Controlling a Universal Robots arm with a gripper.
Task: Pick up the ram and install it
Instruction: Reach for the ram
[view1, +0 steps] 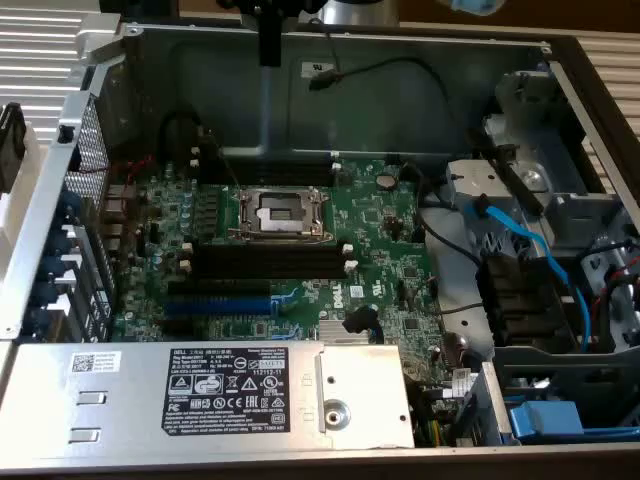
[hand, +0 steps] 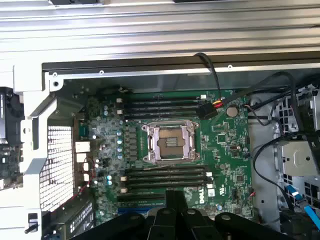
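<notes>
Open grey metal computer case (view1: 420, 70): black gripper (hand: 176, 210), closed with nothing visibly held, hangs above the green motherboard's (view1: 390, 225) long black slots (view1: 270, 262), which run across the exterior view.

My pincer (hand: 176, 215) is shut, with nothing to be seen between the fingers. In the exterior view the closed fingers hang upright, high over the open case.
</notes>
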